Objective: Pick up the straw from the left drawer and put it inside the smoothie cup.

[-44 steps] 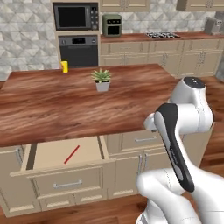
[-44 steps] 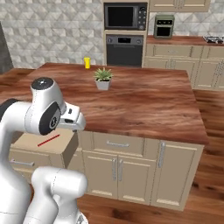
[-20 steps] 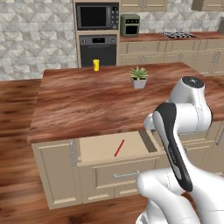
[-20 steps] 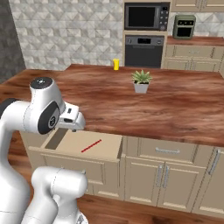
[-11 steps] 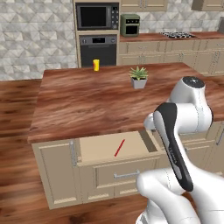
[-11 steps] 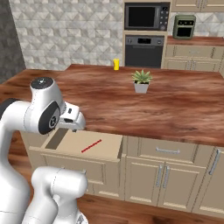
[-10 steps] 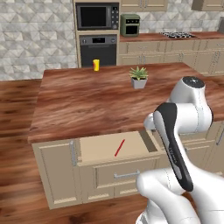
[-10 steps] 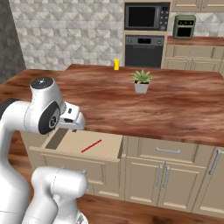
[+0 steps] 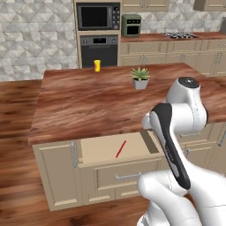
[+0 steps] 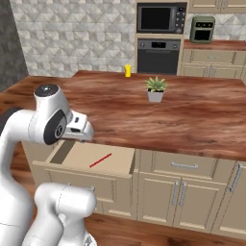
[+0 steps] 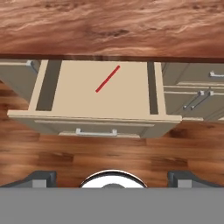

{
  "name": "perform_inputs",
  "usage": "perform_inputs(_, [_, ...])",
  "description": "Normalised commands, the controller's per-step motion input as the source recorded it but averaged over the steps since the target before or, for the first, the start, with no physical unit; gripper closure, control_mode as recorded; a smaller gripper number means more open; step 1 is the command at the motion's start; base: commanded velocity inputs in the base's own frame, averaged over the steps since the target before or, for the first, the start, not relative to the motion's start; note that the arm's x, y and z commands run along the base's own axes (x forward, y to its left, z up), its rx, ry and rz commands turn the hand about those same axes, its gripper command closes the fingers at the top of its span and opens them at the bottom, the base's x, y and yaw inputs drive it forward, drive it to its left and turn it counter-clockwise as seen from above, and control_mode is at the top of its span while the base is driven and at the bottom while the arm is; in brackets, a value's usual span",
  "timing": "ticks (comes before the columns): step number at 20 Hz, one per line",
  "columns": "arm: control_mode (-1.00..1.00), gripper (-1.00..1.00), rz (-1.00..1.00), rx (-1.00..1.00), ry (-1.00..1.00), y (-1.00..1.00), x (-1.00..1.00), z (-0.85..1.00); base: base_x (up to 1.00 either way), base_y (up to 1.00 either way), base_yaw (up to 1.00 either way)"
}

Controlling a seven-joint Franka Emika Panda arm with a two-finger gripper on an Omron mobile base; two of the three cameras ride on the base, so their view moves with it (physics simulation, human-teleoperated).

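— Down in the left drawer [image 9: 112, 150], what is there to see?

— It stands pulled out from under the wooden surface [image 9: 88, 103], and the straw [image 9: 121, 148] lies flat on its tan floor, slanted, near the middle and apart from the walls. From the hand view the same red stick [image 11: 107, 78] sits just below the surface's edge.

— And the tool?

— The tool [image 11: 112, 177] hangs above the floor in front of the drawer, looking down at it; its two finger tips [image 11: 41, 178] stand far apart at the bottom corners of that view, spread wide and holding nothing. It is well clear of the straw.

— Where is the cup?

— The small yellow smoothie cup [image 9: 97, 65] stands upright at the far edge of the surface, well apart from the drawer, to the left of a potted plant [image 9: 140, 78]. From the right side the cup [image 10: 127, 70] shows nothing in it.

— So how far along is the job?

— Early, by the look of it. The drawer is open, which clears the way, but the straw is not yet picked up. Left to do: reach in, close on the thin stick, carry it across and drop it upright into the cup.
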Motion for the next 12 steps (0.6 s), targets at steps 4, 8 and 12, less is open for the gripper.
perform_inputs(4, [-1.00, -1.00, 0.00, 0.00, 0.02, 0.04, 0.34, -0.28, 0.00, 0.00, 0.00])
perform_inputs(8, [-1.00, -1.00, 0.00, 0.00, 0.04, 0.17, 0.27, -0.32, 0.00, 0.00, 0.00])
perform_inputs(12, [-1.00, -1.00, 0.00, 0.00, 0.06, 0.17, 0.23, -0.35, 0.00, 0.00, 0.00])
